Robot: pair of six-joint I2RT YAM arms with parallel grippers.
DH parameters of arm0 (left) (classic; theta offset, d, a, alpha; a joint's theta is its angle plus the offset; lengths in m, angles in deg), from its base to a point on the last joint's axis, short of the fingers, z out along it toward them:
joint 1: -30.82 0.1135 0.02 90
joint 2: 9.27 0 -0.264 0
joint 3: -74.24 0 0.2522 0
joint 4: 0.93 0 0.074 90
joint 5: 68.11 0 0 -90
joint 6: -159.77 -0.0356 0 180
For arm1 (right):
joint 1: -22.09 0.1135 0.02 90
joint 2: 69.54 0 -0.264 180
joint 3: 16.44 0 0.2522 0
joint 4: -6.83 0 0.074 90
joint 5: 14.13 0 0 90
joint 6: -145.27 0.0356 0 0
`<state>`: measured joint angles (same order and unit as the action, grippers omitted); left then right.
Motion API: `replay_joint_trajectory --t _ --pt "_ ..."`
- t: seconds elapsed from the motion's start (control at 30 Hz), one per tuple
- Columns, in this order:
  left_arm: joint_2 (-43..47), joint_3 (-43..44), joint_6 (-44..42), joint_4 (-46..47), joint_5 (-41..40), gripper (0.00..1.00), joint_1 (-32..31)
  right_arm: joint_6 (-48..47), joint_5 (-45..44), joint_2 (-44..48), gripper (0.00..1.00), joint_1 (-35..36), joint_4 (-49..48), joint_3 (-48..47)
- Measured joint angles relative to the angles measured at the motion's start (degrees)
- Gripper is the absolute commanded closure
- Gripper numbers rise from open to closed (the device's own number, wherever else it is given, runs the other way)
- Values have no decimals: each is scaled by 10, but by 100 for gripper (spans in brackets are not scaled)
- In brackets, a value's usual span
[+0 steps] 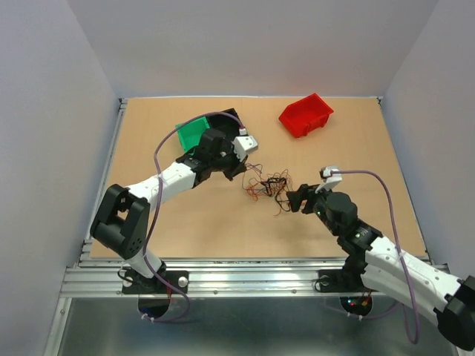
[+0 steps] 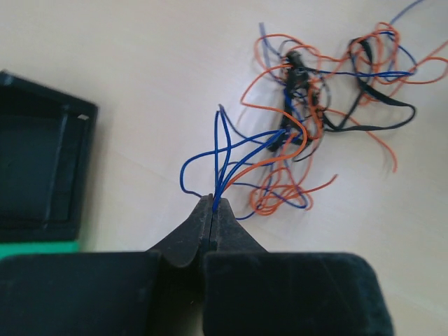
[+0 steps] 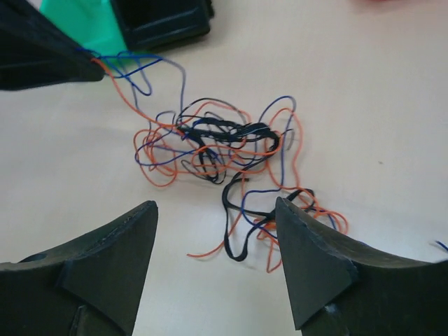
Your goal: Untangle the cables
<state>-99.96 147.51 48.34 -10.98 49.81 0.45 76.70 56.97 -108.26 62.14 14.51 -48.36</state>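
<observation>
cables (image 2: 292, 122): orange, blue, black knot | left pincer (image 2: 212, 207) clamps blue strands | right pincer (image 3: 215, 210) agape

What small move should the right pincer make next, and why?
Probably the right pincer should come down on the near end of the cables and close there. The left pincer is shut on a few blue strands, while the right one is open near the tangle and holds nothing. A second grip would let the two arms draw the wires apart.

The cables (image 3: 224, 133) are orange, blue and black, the table (image 1: 371, 156) pale tan, with a green bin (image 1: 191, 133), a black bin (image 2: 42, 175) and a red bin (image 1: 306, 114).
</observation>
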Motion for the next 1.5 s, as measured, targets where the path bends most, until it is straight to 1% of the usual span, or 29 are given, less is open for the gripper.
replay_joint_trajectory --t 0.03,0.13,0.2,0.23,0.33,0.4,0.47,0.5,0.57,0.6,0.63,0.67,0.7,0.8,0.9,0.97,1.0,1.03,1.1,1.23,1.3,1.33,1.37,1.43,1.5 --pt "0 0 -5 -2 0 100 -13 -9 16 -16 26 0 -16 0" --pt "4 0 -12 -5 0 100 -32 -37 67 -102 27 0 -79 0" --pt "12 0 -13 -6 -1 100 -30 -51 90 -170 27 0 -108 -7" --pt "14 0 -13 -6 -1 100 -29 -58 99 -221 28 0 -125 -15" --pt "26 0 -14 -5 -3 100 -25 -70 105 -332 28 0 -175 -40" --pt "29 0 -14 -5 -3 100 -24 -74 103 -370 28 0 -203 -49" --pt "30 0 -14 -6 -3 100 -23 -78 94 -408 32 0 -242 -59" --pt "30 0 -14 -7 -3 100 -23 -78 90 -421 32 0 -253 -63" --pt "30 0 -14 -8 -3 100 -23 -79 75 -450 44 0 -282 -76" --pt "30 0 -14 -9 -3 100 -23 -80 64 -465 58 0 -297 -82" --pt "30 0 -14 -10 -2 100 -23 -81 52 -478 65 0 -312 -87" --pt "30 0 -14 -10 -2 100 -22 -82 43 -486 74 0 -321 -89" --pt "30 0 -14 -12 -1 100 -20 -82 35 -492 89 0 -329 -91" --pt "30 0 -11 -14 7 100 -10 -78 9 -494 100 0 -339 -90" --pt "30 0 3 -14 20 100 19 -73 -6 -452 99 0 -347 -67" --pt "30 0 16 -13 25 100 43 -66 -20 -395 100 0 -345 -36" --pt "30 0 26 -11 24 100 61 -63 -26 -361 99 0 -344 -20" --pt "30 0 32 -10 25 100 74 -54 -40 -301 100 0 -334 1" --pt "30 0 48 -5 24 100 97 -41 -58 -225 99 0 -300 14" --pt "30 0 70 4 21 100 116 -6 -108 -24 99 0 -174 18" --pt "30 0 76 4 20 100 117 7 -126 49 99 0 -128 18" --pt "30 0 79 6 20 100 117 16 -141 103 99 0 -87 18" --pt "30 0 81 7 20 100 117 20 -145 125 99 0 -70 18" --pt "30 0 84 9 19 100 117 34 -164 211 99 0 -4 18" --pt "30 0 87 10 10 100 117 49 -181 268 99 0 34 18"
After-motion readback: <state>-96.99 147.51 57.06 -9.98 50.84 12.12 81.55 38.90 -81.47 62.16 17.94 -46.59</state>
